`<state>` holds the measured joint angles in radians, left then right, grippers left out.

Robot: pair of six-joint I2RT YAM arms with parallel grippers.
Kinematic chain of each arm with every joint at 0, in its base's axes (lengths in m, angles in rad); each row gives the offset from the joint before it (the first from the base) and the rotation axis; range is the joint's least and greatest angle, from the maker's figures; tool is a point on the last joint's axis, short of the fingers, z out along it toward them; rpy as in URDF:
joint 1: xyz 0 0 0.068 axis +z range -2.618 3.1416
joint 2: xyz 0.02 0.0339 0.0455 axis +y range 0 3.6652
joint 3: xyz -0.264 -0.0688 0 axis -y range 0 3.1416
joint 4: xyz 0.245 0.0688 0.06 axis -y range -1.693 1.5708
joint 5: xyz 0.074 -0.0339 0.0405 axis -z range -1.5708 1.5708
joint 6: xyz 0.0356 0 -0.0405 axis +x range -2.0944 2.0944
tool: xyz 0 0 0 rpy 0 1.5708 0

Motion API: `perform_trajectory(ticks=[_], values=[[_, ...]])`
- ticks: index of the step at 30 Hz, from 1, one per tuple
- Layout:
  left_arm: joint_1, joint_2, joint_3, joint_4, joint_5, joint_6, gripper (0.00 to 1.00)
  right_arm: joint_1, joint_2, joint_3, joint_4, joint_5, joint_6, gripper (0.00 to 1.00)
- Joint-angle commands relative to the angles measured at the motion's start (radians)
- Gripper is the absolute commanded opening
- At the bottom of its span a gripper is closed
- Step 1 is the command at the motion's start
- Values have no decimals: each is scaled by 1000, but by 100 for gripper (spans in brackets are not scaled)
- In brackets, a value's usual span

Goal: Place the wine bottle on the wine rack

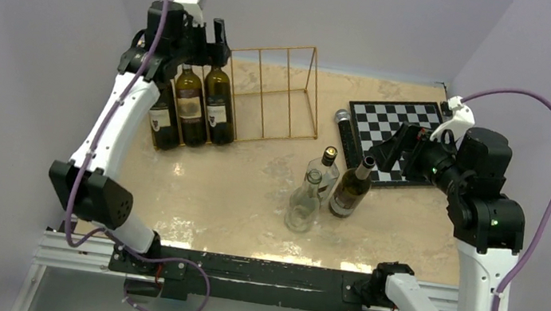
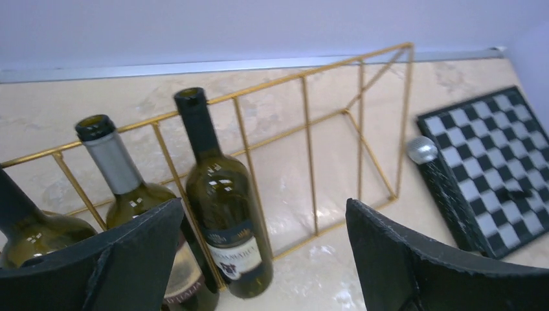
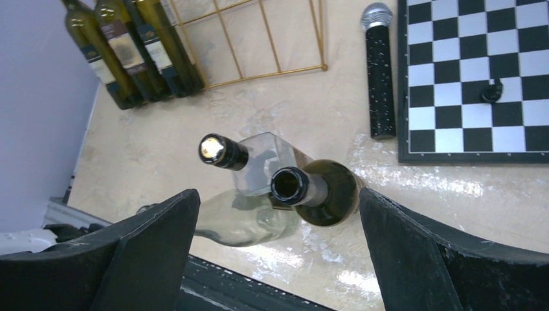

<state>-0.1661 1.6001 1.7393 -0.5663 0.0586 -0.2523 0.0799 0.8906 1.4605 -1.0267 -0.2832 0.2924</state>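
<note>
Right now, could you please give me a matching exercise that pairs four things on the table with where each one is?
Things:
1. microphone
2. chess piece
3. green bottles
4. clear bottles

Places:
A. on the chessboard
B. in the left end of the rack
C. standing mid-table
D. lying beside the chessboard

Pairs: 1-D, 2-A, 3-B, 4-C

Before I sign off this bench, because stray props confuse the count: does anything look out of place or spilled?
No spill or breakage shows. Two oddities: a black microphone lies flat beside the chessboard, and a lone dark chess piece sits on that board. Neither belongs to a wine-racking job.
</note>
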Motion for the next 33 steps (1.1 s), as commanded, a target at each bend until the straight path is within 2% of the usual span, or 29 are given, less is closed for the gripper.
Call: perform_trajectory(ticks=[1,5,8,13,18,22,26,33], values=[[-6,-134,-91,-2,263,72,99,-2,6,53,26,-117,-32,99],[-43,-245,-201,48,479,88,99,-2,26,67,26,-139,-23,99],[-113,-364,-327,155,631,111,99,-3,39,76,25,-133,-9,99],[-258,-511,-499,236,719,183,99,-1,38,66,33,-134,15,98],[-289,-577,-603,326,804,121,99,-3,37,55,37,-138,32,98],[-303,-586,-589,266,908,137,99,-2,39,59,36,-135,40,98],[-336,-583,-583,192,910,169,99,-1,39,55,40,-134,47,98],[-454,-553,-628,304,804,145,99,-2,42,50,52,-143,66,97]])
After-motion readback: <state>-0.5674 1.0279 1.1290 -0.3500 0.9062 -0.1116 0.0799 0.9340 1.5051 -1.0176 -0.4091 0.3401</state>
